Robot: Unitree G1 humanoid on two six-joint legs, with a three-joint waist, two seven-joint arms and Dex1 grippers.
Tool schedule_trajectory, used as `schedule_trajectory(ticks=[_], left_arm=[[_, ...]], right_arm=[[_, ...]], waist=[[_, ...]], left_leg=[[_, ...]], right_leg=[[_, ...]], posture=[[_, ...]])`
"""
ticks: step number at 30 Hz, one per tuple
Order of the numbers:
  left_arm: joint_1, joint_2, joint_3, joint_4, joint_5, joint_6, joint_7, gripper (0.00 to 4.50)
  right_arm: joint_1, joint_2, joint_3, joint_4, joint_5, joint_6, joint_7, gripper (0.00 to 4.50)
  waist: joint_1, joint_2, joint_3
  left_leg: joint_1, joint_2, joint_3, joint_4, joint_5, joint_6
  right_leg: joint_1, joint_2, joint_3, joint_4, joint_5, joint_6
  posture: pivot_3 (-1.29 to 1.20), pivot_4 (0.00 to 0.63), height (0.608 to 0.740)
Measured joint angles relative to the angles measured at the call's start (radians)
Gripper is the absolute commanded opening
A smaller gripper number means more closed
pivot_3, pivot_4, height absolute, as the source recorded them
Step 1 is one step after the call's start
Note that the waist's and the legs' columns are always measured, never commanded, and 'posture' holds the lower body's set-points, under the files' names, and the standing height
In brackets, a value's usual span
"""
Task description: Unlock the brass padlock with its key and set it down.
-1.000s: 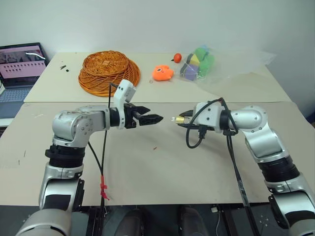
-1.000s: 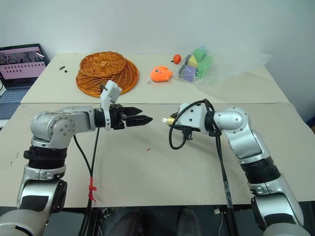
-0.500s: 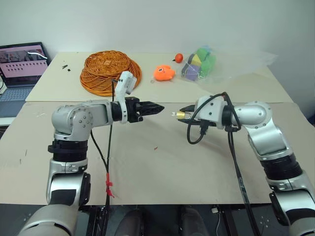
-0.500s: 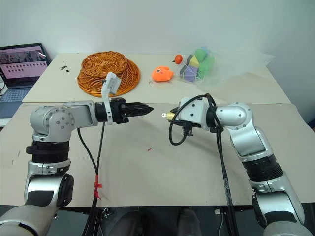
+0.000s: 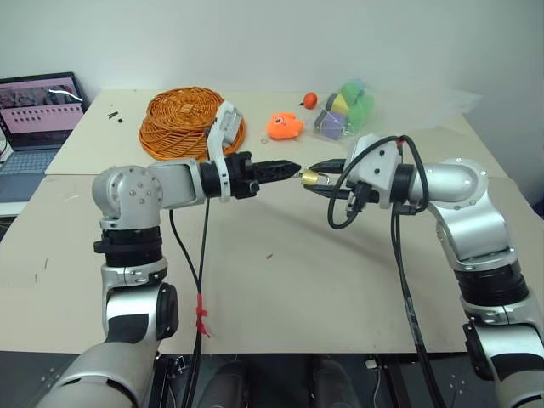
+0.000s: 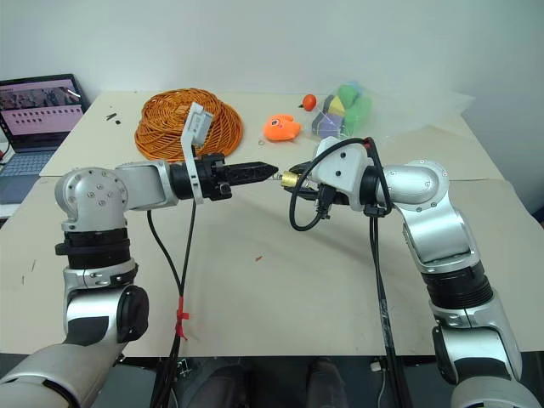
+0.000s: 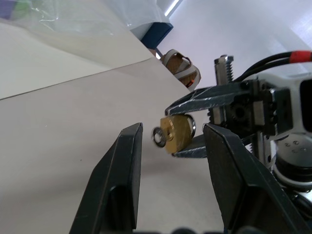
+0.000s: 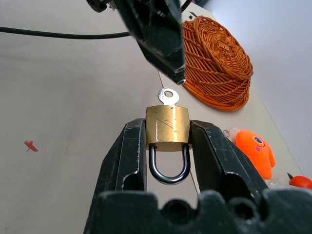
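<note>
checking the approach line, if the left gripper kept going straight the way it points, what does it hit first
Most likely the key sticking out of the brass padlock, which the right gripper holds clamped. The left gripper points straight at it, fingers apart, with a small gap left.

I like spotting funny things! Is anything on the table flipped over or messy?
Yes. The orange wicker basket at the back of the table lies upside down, its bottom facing up. Beside the orange toy, a clear plastic bag of coloured blocks lies crumpled. The padlock, with its key in it, looks fine.
</note>
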Motion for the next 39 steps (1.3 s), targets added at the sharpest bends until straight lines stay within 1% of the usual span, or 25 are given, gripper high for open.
schedule_trajectory(ticks=[7, 10, 13, 17, 20, 24, 28, 35, 39], left_arm=[[-0.054, -0.061, 0.092, 0.0, -0.059, 0.137, 0.094, 2.06], [-0.067, -0.067, 0.149, 0.017, -0.081, 0.172, 0.133, 2.06], [-0.07, -0.042, 0.184, 0.06, -0.128, 0.178, 0.174, 2.06], [-0.067, 0.023, 0.197, 0.124, -0.216, 0.178, 0.217, 2.06], [-0.069, 0.031, 0.235, 0.178, -0.236, 0.178, 0.26, 2.06], [-0.07, 0.019, 0.241, 0.191, -0.275, 0.178, 0.303, 2.06], [-0.072, -0.009, 0.241, 0.191, -0.316, 0.178, 0.344, 2.06], [-0.072, -0.042, 0.228, 0.179, -0.439, 0.178, 0.455, 2.06], [-0.07, -0.045, 0.215, 0.178, -0.512, 0.178, 0.513, 2.06]], right_arm=[[0.032, -0.005, -0.005, 0.004, 0.003, -0.026, -0.016, 0.94], [0.032, -0.013, -0.016, 0.014, 0.006, -0.041, -0.016, 0.94], [0.032, -0.034, -0.039, 0.025, 0.017, -0.061, -0.008, 0.94], [0.033, -0.052, -0.069, 0.022, 0.063, -0.084, 0.028, 0.94], [0.032, -0.053, -0.077, -0.004, 0.11, -0.072, 0.045, 0.94], [0.026, -0.053, -0.082, -0.042, 0.16, -0.036, 0.049, 0.94], [0.025, -0.053, -0.083, -0.059, 0.172, -0.02, 0.046, 0.94], [0.033, -0.053, -0.083, -0.06, 0.171, -0.019, 0.041, 0.94], [0.033, -0.053, -0.082, -0.058, 0.17, -0.02, 0.038, 0.94]], waist=[[0.0, 0.0, 0.0], [-0.003, 0.0, 0.0], [-0.002, 0.0, 0.0], [-0.001, 0.0, 0.0], [0.0, 0.0, 0.0], [0.002, 0.0, 0.0], [0.003, 0.0, 0.0], [0.002, 0.0, 0.0], [0.002, 0.0, 0.0]], left_leg=[[0.0, 0.0, 0.0, 0.0, 0.0, 0.0], [0.0, 0.0, 0.0, 0.0, 0.0, 0.0], [0.0, 0.0, 0.0, 0.0, 0.0, -0.001], [0.0, 0.0, 0.0, 0.0, 0.0, -0.001], [0.0, 0.0, 0.0, 0.0, 0.0, -0.001], [0.0, 0.0, 0.0, 0.0, 0.0, -0.001], [0.0, -0.001, 0.0, 0.0, 0.0, -0.001], [0.0, -0.001, 0.0, 0.0, 0.0, -0.002], [0.0, -0.001, 0.0, 0.0, 0.0, -0.001]], right_leg=[[0.0, 0.0, 0.0, 0.0, 0.0, 0.0], [0.0, 0.0, 0.0, 0.0, 0.0, 0.0], [0.0, 0.0, 0.0, 0.0, 0.0, 0.0], [0.0, 0.0, 0.001, 0.0, 0.0, 0.0], [0.0, 0.0, 0.001, 0.0, 0.0, 0.0], [0.0, -0.001, 0.001, 0.0, 0.0, 0.0], [0.0, -0.001, 0.001, 0.0, 0.0, 0.0], [0.0, -0.001, 0.001, 0.0, 0.0, 0.0], [-0.001, -0.001, 0.001, 0.0, 0.0, 0.0]], posture=[[0.0, 0.15, 0.74], [0.0, 0.15, 0.74], [0.0, 0.15, 0.74], [0.0, 0.15, 0.74], [0.0, 0.15, 0.74], [0.0, 0.15, 0.74], [0.0, 0.15, 0.74], [0.0, 0.15, 0.74], [0.0, 0.15, 0.74]])
